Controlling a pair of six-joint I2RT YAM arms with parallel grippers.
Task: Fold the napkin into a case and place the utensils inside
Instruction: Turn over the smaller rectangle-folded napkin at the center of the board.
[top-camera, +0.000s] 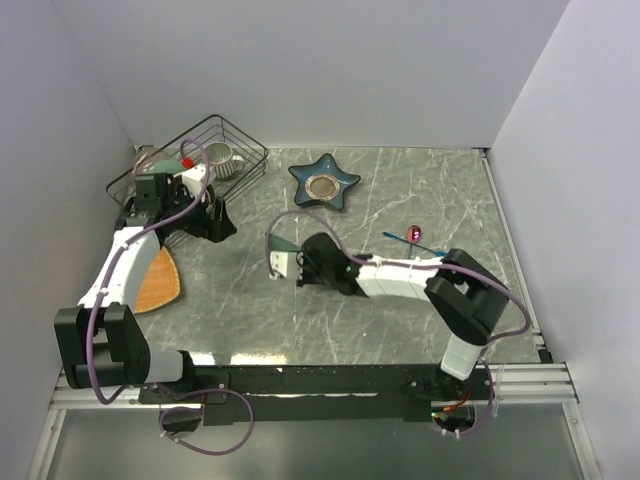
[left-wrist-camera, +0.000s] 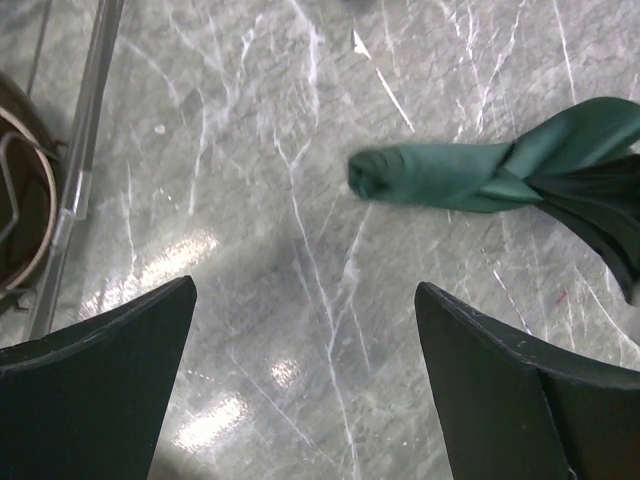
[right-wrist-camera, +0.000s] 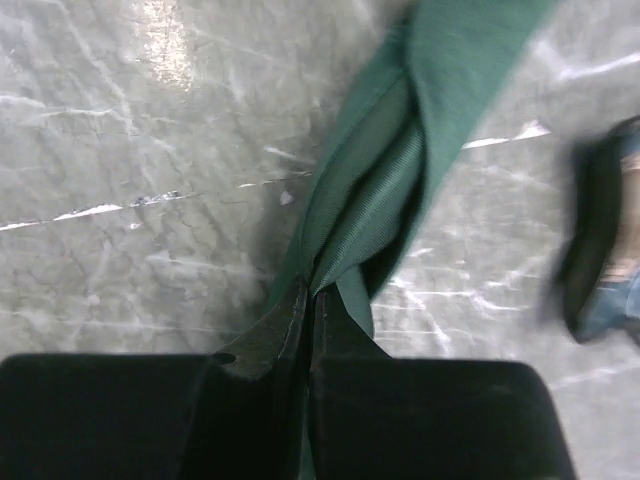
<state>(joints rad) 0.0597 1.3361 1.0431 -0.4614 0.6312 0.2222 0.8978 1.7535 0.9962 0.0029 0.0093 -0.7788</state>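
Right gripper (right-wrist-camera: 308, 300) is pinched tight on the twisted dark green napkin (right-wrist-camera: 400, 150). Left gripper (left-wrist-camera: 305, 290) hangs wide open over the marble table (left-wrist-camera: 250, 150), with the napkin's rolled end just beyond its fingertips.

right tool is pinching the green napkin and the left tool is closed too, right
Not quite. The left tool is wide open, not closed; the left wrist view shows its fingers spread apart above the table with nothing between them. The rest holds: the right tool is shut on the napkin.
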